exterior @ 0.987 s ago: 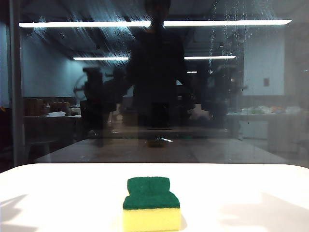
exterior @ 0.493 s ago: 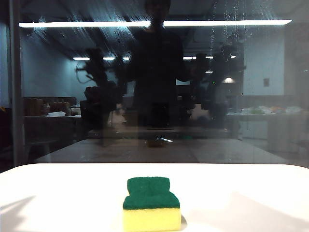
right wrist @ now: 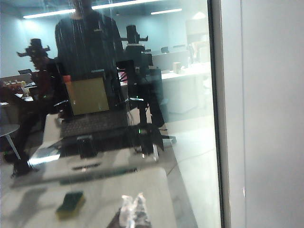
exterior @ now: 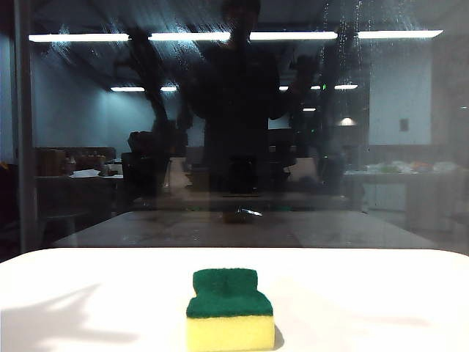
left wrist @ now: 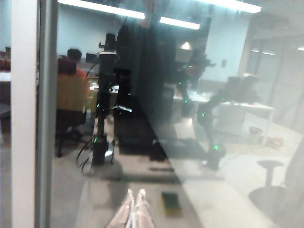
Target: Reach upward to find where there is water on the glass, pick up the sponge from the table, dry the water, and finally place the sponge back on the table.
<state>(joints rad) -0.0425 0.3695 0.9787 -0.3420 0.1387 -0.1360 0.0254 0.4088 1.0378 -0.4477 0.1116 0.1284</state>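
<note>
The sponge (exterior: pixel 230 310), yellow foam under a dark green top, lies on the white table (exterior: pixel 381 293) near its front edge, with nothing touching it. Behind stands the glass (exterior: pixel 381 147), dark and mirroring a figure and both raised arms; fine water streaks show near its top (exterior: pixel 344 29). Neither gripper itself appears in the exterior view. In the left wrist view my left gripper (left wrist: pixel 134 194) is shut and empty, pointing toward the glass, with the sponge (left wrist: pixel 171 203) beside it below. My right gripper (right wrist: pixel 133 199) is also shut and empty, apart from the sponge (right wrist: pixel 70 203).
A dark vertical frame bar (exterior: pixel 24 132) runs down the glass at the left; pale frame posts (left wrist: pixel 28 118) (right wrist: pixel 228 118) show in the wrist views. Arm shadows fall on the table on either side of the sponge.
The mirrored arms in the glass have risen from mid-height toward the ceiling lights. Their shadows on the table have shifted. The sponge has stayed where it was.
</note>
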